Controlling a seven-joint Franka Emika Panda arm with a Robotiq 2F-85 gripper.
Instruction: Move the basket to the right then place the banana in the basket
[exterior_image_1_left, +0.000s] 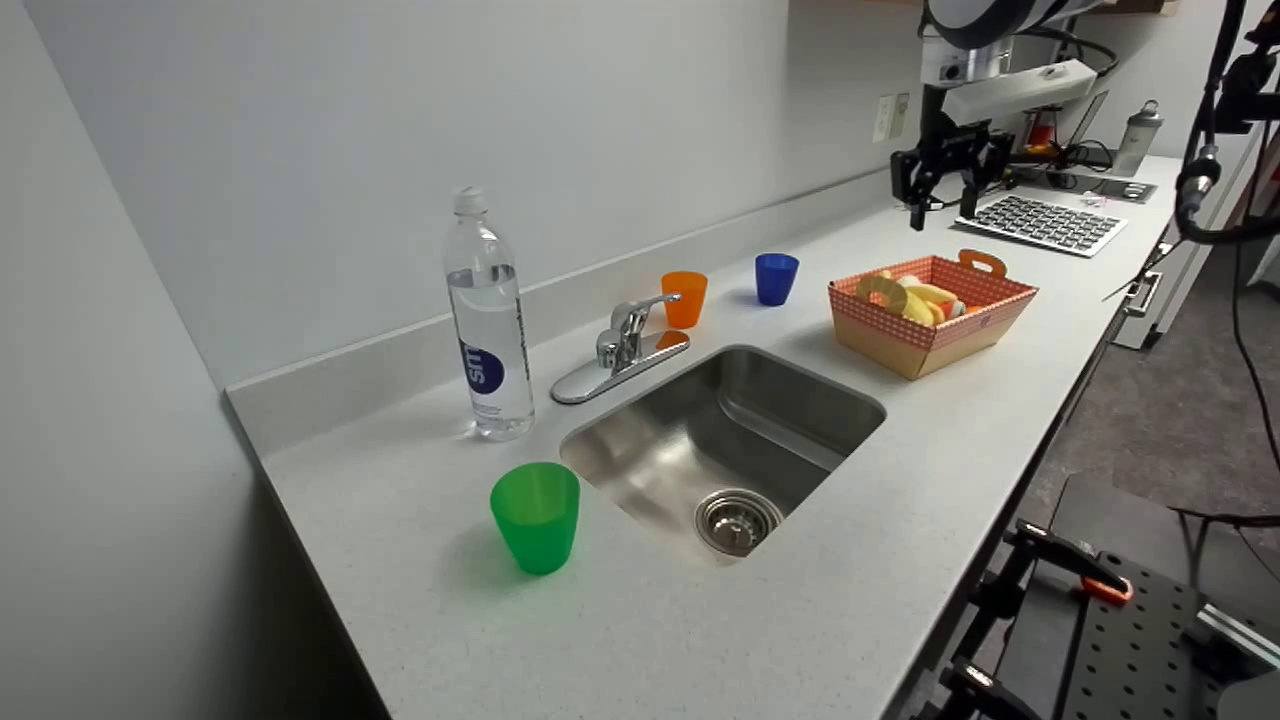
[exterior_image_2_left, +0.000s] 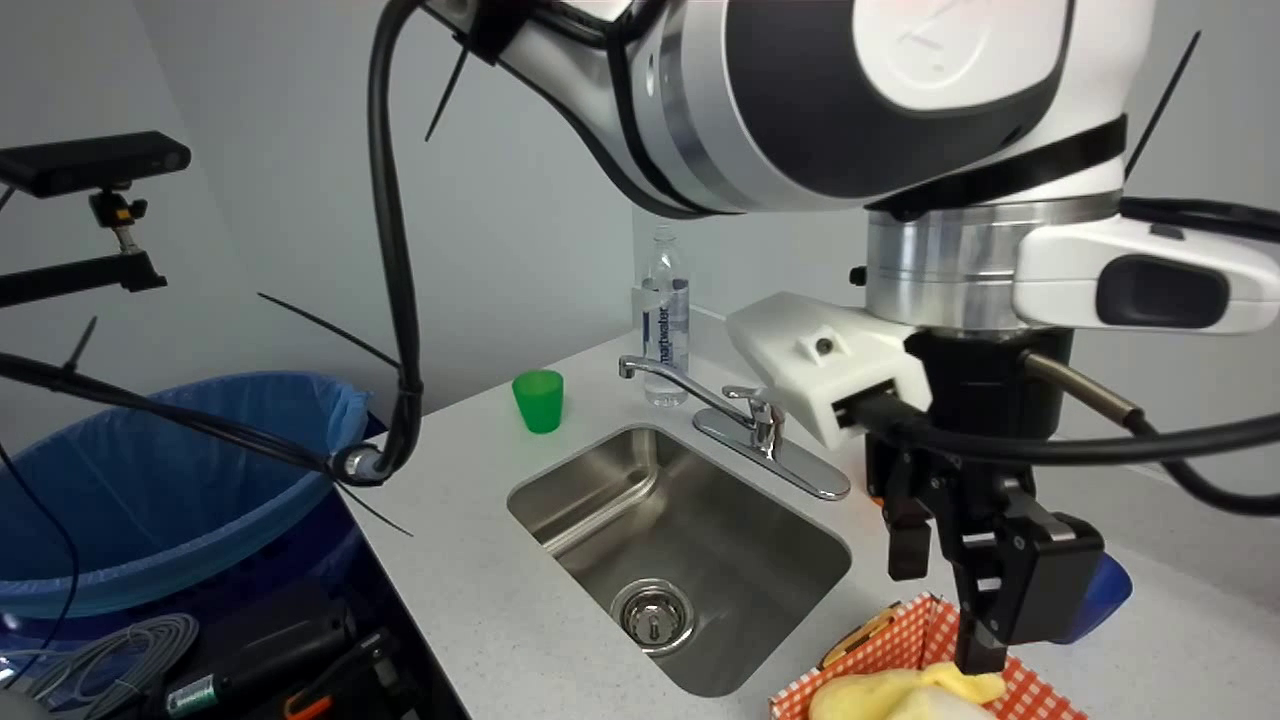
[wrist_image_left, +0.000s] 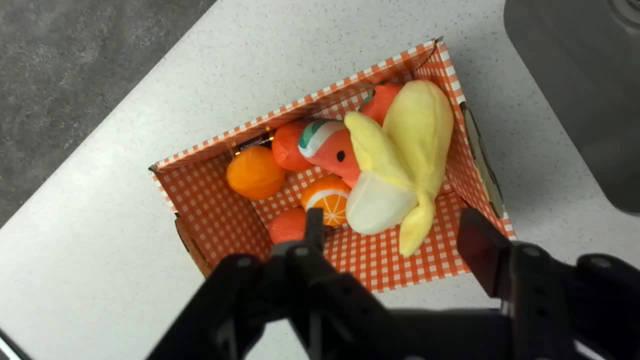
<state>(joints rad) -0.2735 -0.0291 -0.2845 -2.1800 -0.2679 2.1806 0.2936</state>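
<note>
Hanging higher than the basket (exterior_image_1_left: 870, 340): gripper (wrist_image_left: 392, 222), seen with jaws parted; nothing was held.
Banana (wrist_image_left: 405, 170): already contained in basket, at its three o'clock in the wrist view; red toy (wrist_image_left: 330, 150), found alongside, could be pinched too if aim was loose.
Gingham rim (wrist_image_left: 295, 106): judged liable to be struck, basket tipped, by off-line descent.
Sink (wrist_image_left: 575, 90): noted near two o'clock, same view; spillage judged possible through misdirected pushing.

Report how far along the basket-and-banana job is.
Looks done: the banana lies inside the basket. Underway: no grip; the hand hangs open above it. Left: perhaps shifting the basket right; it stands beside the sink, but whether that move is done can't be told.
</note>
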